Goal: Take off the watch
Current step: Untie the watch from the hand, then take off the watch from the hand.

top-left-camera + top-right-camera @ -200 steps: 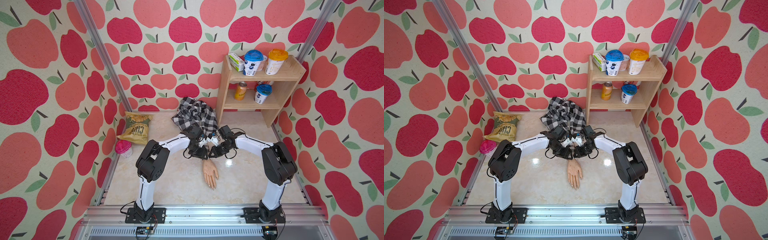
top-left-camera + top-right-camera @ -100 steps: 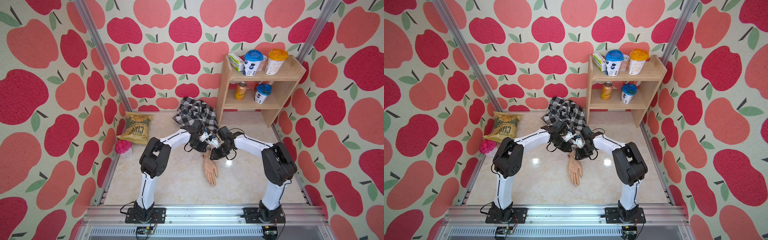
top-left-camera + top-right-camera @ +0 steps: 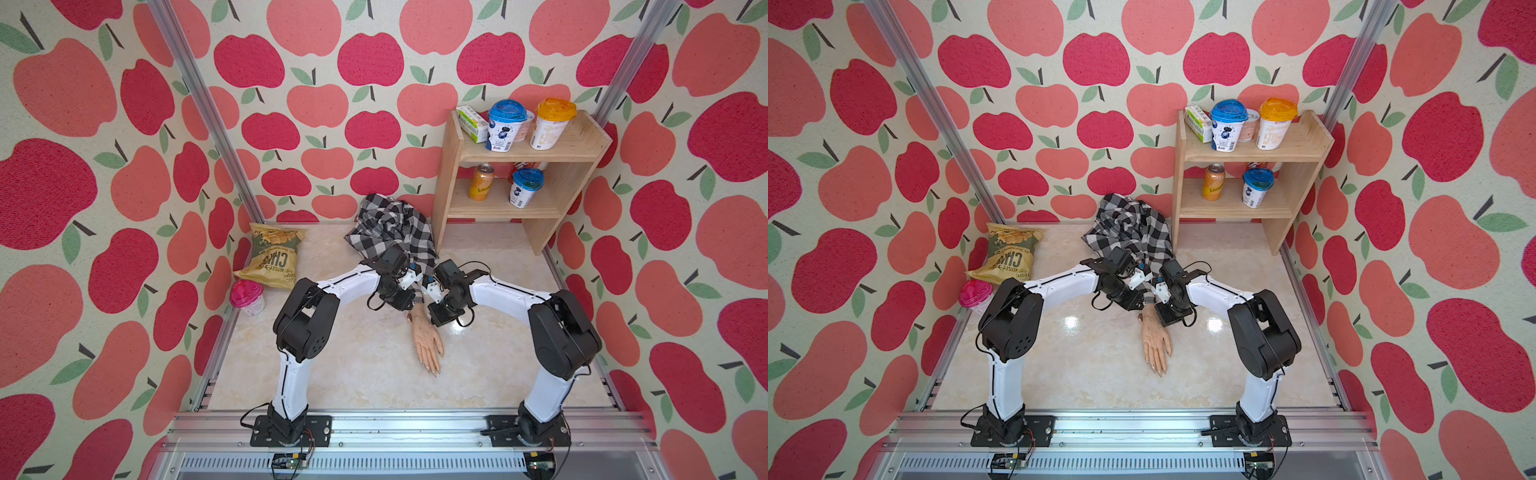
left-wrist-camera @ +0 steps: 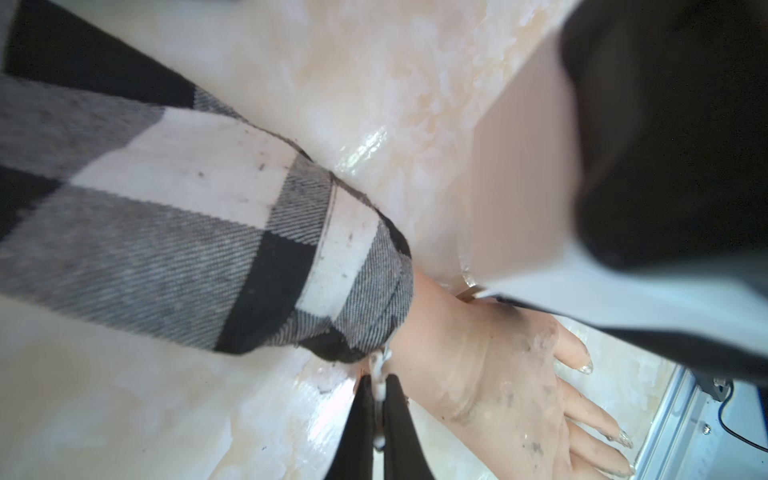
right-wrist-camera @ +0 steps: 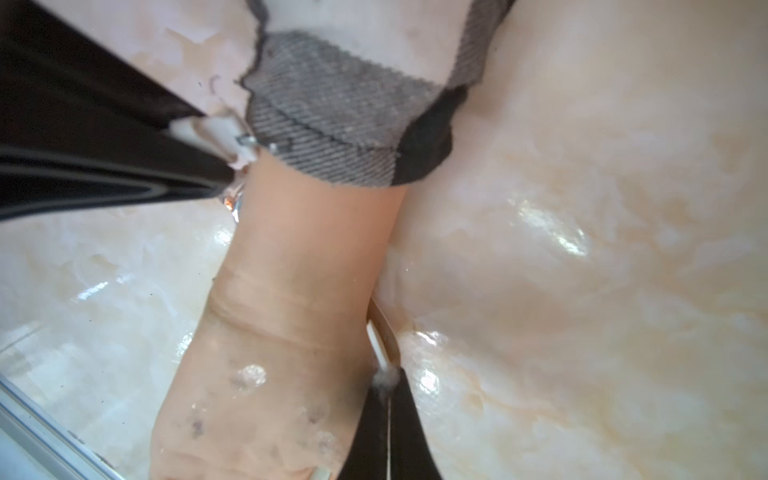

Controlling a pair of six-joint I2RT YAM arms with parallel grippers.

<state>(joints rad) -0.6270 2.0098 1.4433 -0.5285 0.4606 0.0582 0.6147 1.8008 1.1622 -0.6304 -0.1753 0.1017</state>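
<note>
While the watch (image 5: 216,131) lay at the mannequin hand's (image 3: 426,340) wrist, its white strap showed on both sides of that wrist. The left gripper (image 4: 378,382) pinched one strap end and the right gripper (image 5: 386,386) the other. A checked sleeve (image 4: 208,249) ended just beside the wrist.

The surface (image 3: 353,374) is glossy, cream and marble-patterned, with bright glare spots around the mannequin hand (image 4: 498,374), which looks like smooth, faintly shiny skin-toned plastic smudged with dark marks. At its wrist the sleeve (image 4: 166,232) is matt woven cloth with a clear diagonal twill. The watch (image 5: 222,133) has a smooth white strap and a small shiny metal buckle. The left claw (image 4: 379,386) and right claw (image 5: 388,395) have matt black fingers. Behind the hand, the shelf (image 3: 582,145) is bare pale wood.
</note>
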